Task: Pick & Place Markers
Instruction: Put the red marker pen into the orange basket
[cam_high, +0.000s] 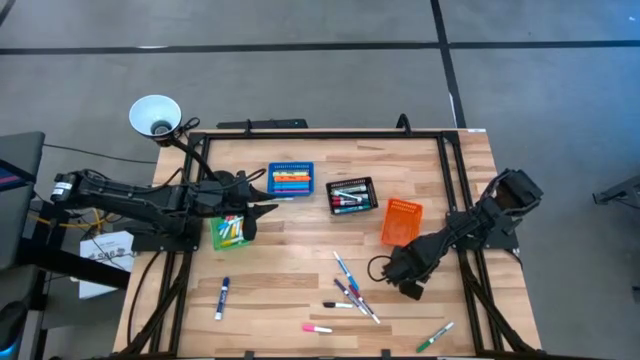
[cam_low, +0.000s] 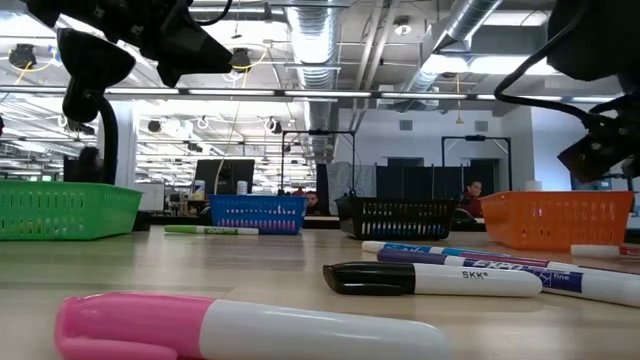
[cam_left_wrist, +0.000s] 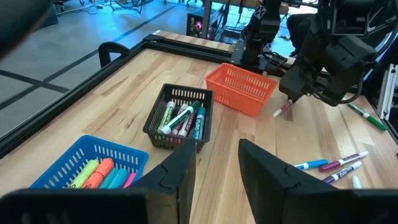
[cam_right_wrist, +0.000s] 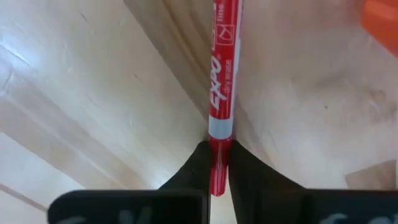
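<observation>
Red marker (cam_right_wrist: 224, 81) is clamped by its cap end in the right tool (cam_right_wrist: 217, 163), barrel sticking out past the fingertips, just above the worktop (cam_high: 290, 290) at about 4 o'clock, beside the orange bin (cam_high: 401, 222).

Risk: the grip sits at the very tip of the fingers (cam_right_wrist: 249, 171) and on the marker's end, not its middle. In my view a quick swing toward a bin could pivot it or let it slip out. The long overhang could also catch the orange bin's rim.

Loose markers (cam_high: 352, 292) lie clustered at 6 o'clock, near that tool; a low pass may scatter them.

Left tool (cam_left_wrist: 217, 163) hangs jaws apart, empty, over the green bin (cam_high: 229, 232) at 9 o'clock. The black bin (cam_high: 352, 195) and blue bin (cam_high: 290, 180) lie between the arms, so both reaching there would risk a clash.
</observation>
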